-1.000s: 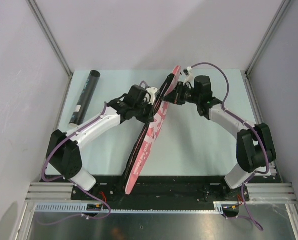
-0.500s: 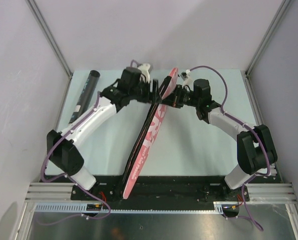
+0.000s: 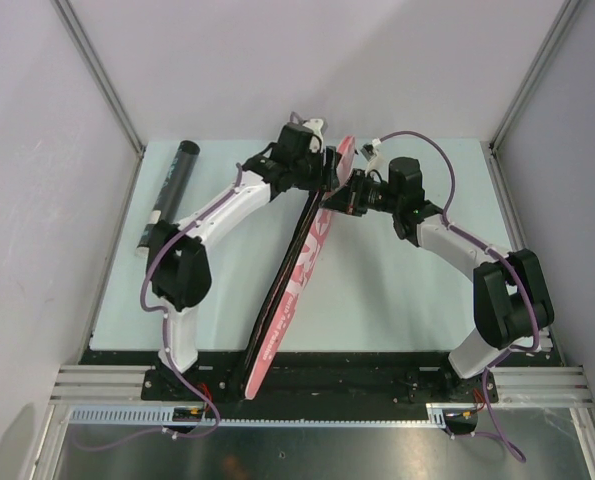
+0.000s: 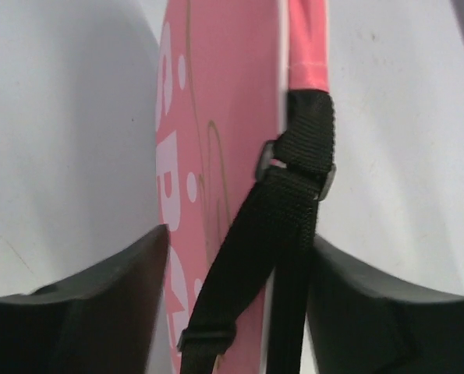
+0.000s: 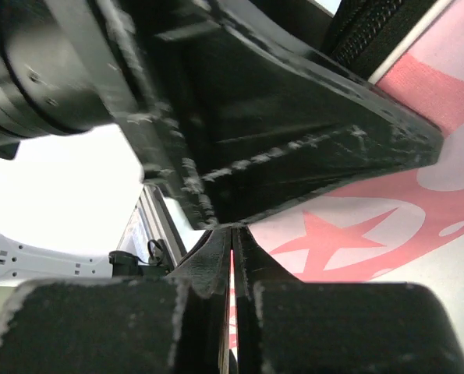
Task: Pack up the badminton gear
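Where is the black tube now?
Top view: the black tube lies along the far-left edge of the table, left of the left arm, apart from the pink bag.

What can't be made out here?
Top view: lettering on the black cylindrical tube, too small.
All views: bag's contents, hidden by its fabric.

the left arm point(image 3: 227, 205) rises from its base, bends at the elbow and stretches its forearm far out toward the middle. the left gripper point(image 3: 323, 172) has its fingers point(image 4: 99, 300) spread wide. the right arm point(image 3: 457, 245) bends at the elbow and reaches leftward. the right gripper point(image 3: 340, 198), close beside the left one, is pinched tight on a thin edge of the pink bag point(image 3: 299, 262).
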Available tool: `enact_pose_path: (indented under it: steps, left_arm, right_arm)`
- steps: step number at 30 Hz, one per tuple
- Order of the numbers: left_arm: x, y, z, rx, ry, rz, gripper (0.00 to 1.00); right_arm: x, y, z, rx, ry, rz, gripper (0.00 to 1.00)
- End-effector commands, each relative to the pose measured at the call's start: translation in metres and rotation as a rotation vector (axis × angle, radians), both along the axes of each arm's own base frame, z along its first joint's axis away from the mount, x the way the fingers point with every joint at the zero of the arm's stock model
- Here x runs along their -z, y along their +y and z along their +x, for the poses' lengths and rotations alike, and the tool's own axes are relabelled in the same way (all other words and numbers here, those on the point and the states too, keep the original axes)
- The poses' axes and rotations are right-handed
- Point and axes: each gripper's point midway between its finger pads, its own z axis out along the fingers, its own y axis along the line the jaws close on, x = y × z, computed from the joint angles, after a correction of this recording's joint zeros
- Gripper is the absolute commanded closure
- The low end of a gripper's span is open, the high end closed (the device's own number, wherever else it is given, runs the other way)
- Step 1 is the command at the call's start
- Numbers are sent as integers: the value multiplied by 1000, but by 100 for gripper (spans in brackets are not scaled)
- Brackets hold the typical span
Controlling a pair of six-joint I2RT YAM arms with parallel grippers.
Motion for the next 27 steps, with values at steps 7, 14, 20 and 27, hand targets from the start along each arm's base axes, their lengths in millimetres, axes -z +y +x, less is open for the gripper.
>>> enact_pose_path:
  steps: [7, 14, 20, 27]
  left_arm:
    - [-76, 28, 51, -254, -247, 42, 97]
    - [-124, 134, 91, -755, -373, 70, 100]
    - [-109, 185, 109, -877, -336, 54, 100]
    - [-104, 238, 142, -953, -324, 29, 100]
  right_arm:
    - [-27, 16, -13, -48, -85, 29, 100]
    - [-34, 45, -61, -100, -65, -42, 100]
    - [-2, 57, -122, -167, -52, -237, 100]
    - [60, 20, -168, -156, 57, -344, 100]
